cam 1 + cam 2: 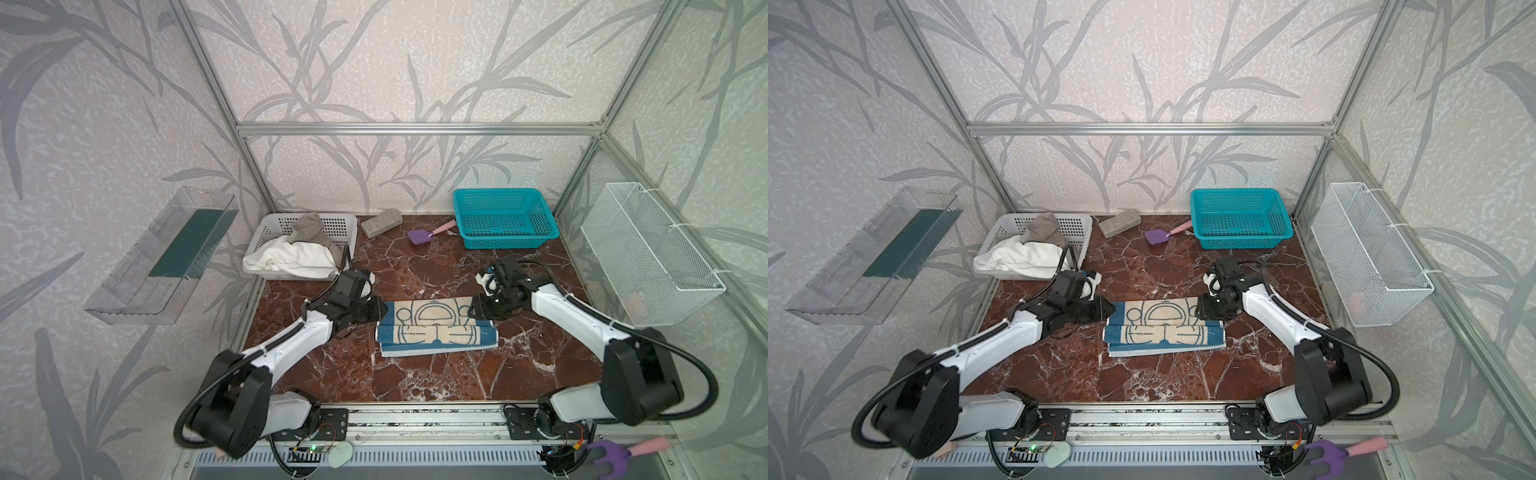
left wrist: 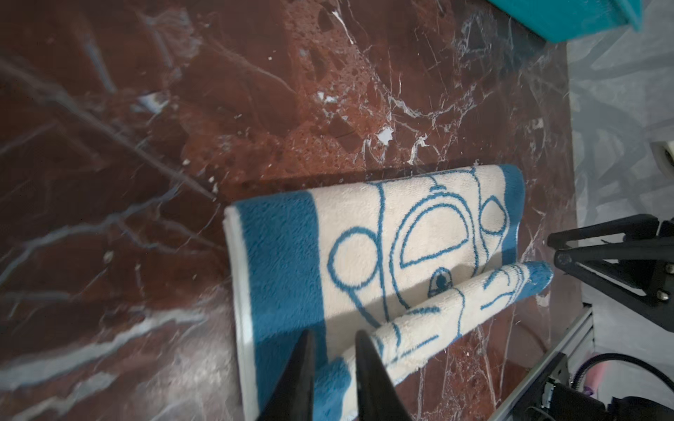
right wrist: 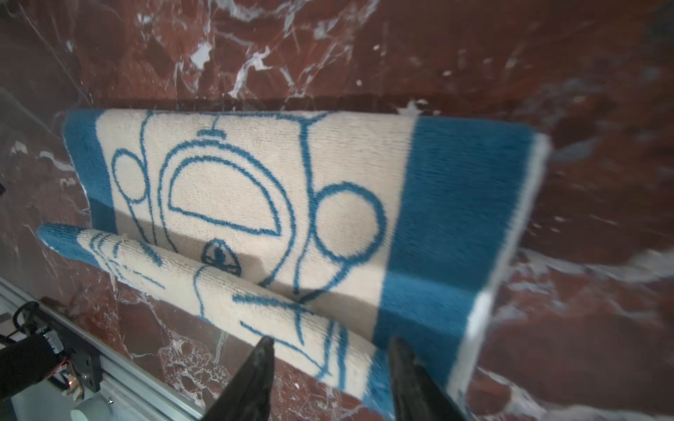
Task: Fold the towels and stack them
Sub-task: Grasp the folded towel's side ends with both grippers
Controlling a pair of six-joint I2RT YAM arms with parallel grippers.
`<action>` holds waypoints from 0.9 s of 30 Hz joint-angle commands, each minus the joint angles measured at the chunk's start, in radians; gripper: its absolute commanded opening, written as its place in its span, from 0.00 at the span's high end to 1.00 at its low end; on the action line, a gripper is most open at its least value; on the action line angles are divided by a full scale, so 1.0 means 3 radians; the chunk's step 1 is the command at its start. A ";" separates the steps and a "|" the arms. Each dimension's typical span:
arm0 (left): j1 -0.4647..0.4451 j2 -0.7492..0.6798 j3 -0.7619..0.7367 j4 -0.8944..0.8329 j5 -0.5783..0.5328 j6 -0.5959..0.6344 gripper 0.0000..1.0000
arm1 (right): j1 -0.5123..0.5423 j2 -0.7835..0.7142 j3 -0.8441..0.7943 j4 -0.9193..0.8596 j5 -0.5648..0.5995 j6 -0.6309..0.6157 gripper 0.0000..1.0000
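Left gripper (image 1: 383, 310), jaws only a narrow slit apart, sits at the left end of the blue-bordered towel (image 1: 436, 332); we cannot tell whether it pinches cloth. Right gripper (image 1: 475, 309), jaws set wider, straddles the towel's right end. The towel lies in the middle of the table (image 1: 415, 374), its near part folded over into a long strip. We judge this first towel partly folded. The white towel (image 1: 291, 257) and grey towel (image 1: 309, 226) lie crumpled in the white basket (image 1: 320, 217) at far left, unfolded. Nothing is stacked yet.
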 commanded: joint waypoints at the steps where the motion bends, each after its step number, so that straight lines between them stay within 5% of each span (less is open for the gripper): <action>1: -0.0139 0.0478 0.0363 -0.0005 -0.0046 0.0136 0.83 | 0.0141 0.0446 0.0283 0.0162 -0.0216 0.0019 0.58; 4: -0.0291 0.0690 0.0464 -0.0145 -0.0182 0.0176 0.83 | 0.0232 0.0789 0.0441 0.0006 -0.0310 -0.0047 0.65; 9: -0.0539 0.0439 0.0125 -0.0271 -0.0385 0.0107 0.82 | 0.0320 0.0625 0.0174 0.0001 -0.0402 -0.0053 0.67; 17: -0.1134 -0.0682 -0.0717 -0.0479 -0.0666 -0.0444 0.80 | 0.0318 -0.0195 -0.0413 -0.0239 -0.0448 0.0118 0.70; 21: -0.1192 -0.1186 -0.0878 -0.0664 -0.0835 -0.0612 0.79 | 0.0315 -0.0509 -0.0480 -0.0337 -0.0354 0.0221 0.70; 27: -0.1063 -0.1530 -0.0888 -0.0984 -0.1043 -0.0853 0.56 | 0.0032 -0.0787 -0.0523 -0.0711 0.0070 0.0302 0.51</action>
